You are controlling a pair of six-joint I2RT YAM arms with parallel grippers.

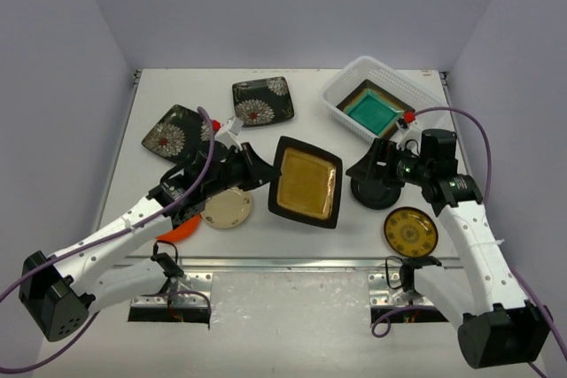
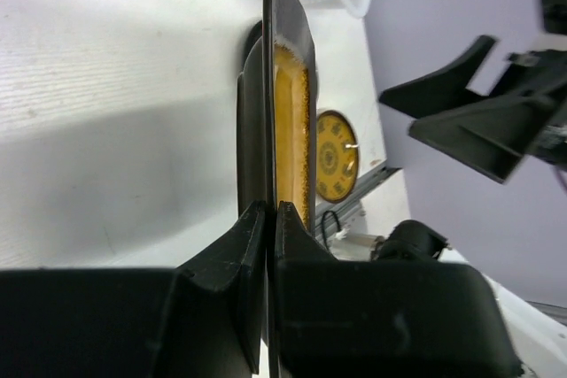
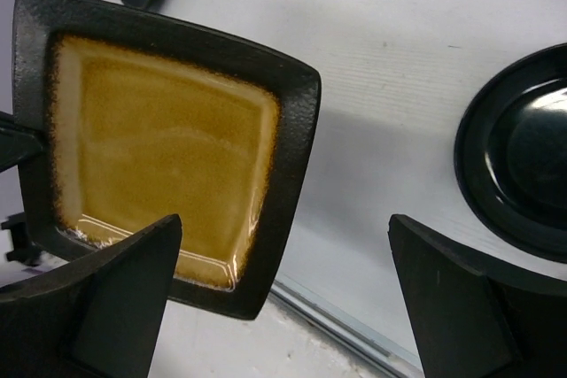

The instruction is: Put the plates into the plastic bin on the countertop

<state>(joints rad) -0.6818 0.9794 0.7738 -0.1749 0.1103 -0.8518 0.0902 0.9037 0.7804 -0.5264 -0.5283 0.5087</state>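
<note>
Amber-glazed square plate [image 1: 306,181], black pebbled rim, pinched by left fingers [image 2: 237,258], right fingers [image 3: 111,303] spread wide

Overhead camera looks down from behind the arm bases over the whole countertop [image 1: 195,86]. Both wrist cameras peer closely past their fingers [image 3: 106,298] at the amber-centred square plate [image 3: 168,139]: left edge-on, right face-on.

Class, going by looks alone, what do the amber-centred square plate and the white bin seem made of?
The amber-centred square plate: probably glazed ceramic. It has a glossy amber centre with reflections and a matte, pebbled black rim.
The bin: likely moulded plastic. It is white with thin slotted walls.
</note>
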